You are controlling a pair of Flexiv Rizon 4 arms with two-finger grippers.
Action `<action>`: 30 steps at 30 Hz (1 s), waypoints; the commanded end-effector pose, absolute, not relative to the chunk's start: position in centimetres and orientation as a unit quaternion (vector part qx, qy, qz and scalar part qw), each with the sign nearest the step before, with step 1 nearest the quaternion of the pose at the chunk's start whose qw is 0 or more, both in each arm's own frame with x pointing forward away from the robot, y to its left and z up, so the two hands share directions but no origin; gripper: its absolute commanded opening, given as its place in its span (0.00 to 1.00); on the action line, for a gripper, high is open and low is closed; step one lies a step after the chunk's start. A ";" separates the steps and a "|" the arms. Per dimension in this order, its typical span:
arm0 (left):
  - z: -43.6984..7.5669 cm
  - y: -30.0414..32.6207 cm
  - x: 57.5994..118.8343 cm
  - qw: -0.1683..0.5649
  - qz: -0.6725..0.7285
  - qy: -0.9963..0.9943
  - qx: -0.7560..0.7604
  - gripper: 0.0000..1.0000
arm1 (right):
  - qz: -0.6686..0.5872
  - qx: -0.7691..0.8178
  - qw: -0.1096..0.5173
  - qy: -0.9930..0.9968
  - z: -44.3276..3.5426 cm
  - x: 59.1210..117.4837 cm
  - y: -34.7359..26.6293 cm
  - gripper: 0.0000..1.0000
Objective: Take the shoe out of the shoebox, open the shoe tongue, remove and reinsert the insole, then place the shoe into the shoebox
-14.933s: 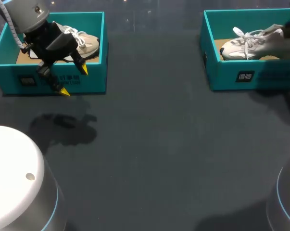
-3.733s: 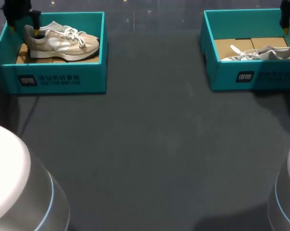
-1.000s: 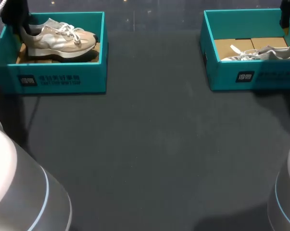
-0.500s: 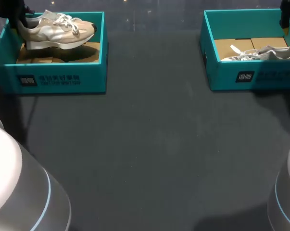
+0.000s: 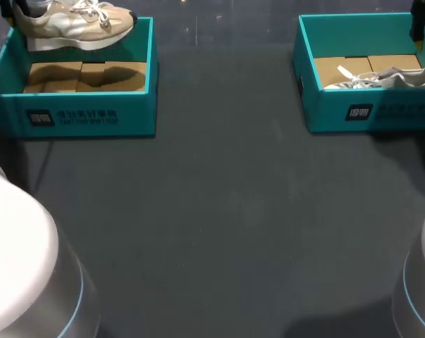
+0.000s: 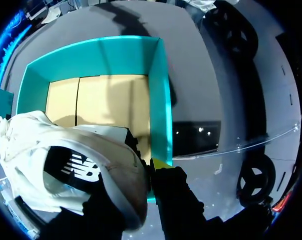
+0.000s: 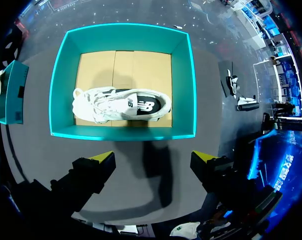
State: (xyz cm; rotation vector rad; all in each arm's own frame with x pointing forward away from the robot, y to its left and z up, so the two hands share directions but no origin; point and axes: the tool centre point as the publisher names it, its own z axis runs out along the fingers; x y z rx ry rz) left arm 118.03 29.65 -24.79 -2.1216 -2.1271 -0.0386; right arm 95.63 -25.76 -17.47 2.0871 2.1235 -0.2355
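Head view: teal cardboard shoebox [image 5: 85,116] sits at the far left of the dark grey table [image 5: 226,211]. Beige lace-up sneaker [image 5: 71,24] hangs above this shoebox's back wall, clear of its brown cardboard floor [image 5: 85,74], sole down, toe pointing toward the table's middle. Left gripper [image 5: 15,8] is a dark shape at the sneaker's heel, mostly cut off; its grip cannot be read here. Second teal shoebox [image 5: 339,105] stands well apart from the first, across the table to the right. White lace-up sneaker [image 5: 388,76] lies inside it. Right gripper [image 5: 418,32] shows only as a dark finger over that box's far right corner.

Left wrist view: left gripper [image 6: 140,170] is clamped on the beige sneaker's [image 6: 80,165] heel. One yellow-tipped finger [image 6: 161,163] presses the outside of the heel; the other reaches into the shoe's opening. Teal cardboard shoebox [image 6: 161,100] lies below and ahead of the fingers, holding only its bare brown floor [image 6: 100,100].

Right wrist view: right gripper [image 7: 153,157] has its fingers spread wide with nothing between them. It hangs over the table just outside the second teal shoebox's [image 7: 120,132] nearest wall. White sneaker [image 7: 120,105] stands sole down on the box floor, close to that wall.
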 end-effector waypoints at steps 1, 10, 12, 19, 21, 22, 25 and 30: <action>-20.8 29.1 115.9 0.061 -0.035 -0.705 -0.706 0.00 | -0.079 0.697 0.078 0.709 -17.4 95.5 -25.8 1.00; -17.4 29.0 114.3 0.067 -0.065 -0.702 -0.706 0.00 | -0.079 0.697 0.078 0.709 -17.4 95.5 -25.8 1.00; -16.6 28.9 113.7 0.067 -0.068 -0.701 -0.707 0.00 | -0.079 0.697 0.078 0.709 -17.4 95.5 -25.8 1.00; -13.8 27.5 110.3 0.068 -0.087 -0.697 -0.709 0.00 | -0.079 0.697 0.078 0.709 -17.4 95.5 -25.8 1.00; -13.1 26.9 109.2 0.072 -0.099 -0.696 -0.707 0.00 | -0.079 0.697 0.078 0.709 -17.4 95.5 -25.8 1.00; -12.8 26.6 108.7 0.074 -0.101 -0.698 -0.705 0.00 | -0.079 0.697 0.078 0.709 -17.4 95.5 -25.8 1.00; -11.9 25.3 107.0 0.088 -0.110 -0.699 -0.701 0.00 | -0.079 0.697 0.078 0.709 -17.4 95.5 -25.8 1.00; -10.9 23.0 103.7 0.088 -0.116 -0.697 -0.702 0.00 | -0.079 0.697 0.078 0.709 -17.4 95.5 -25.8 1.00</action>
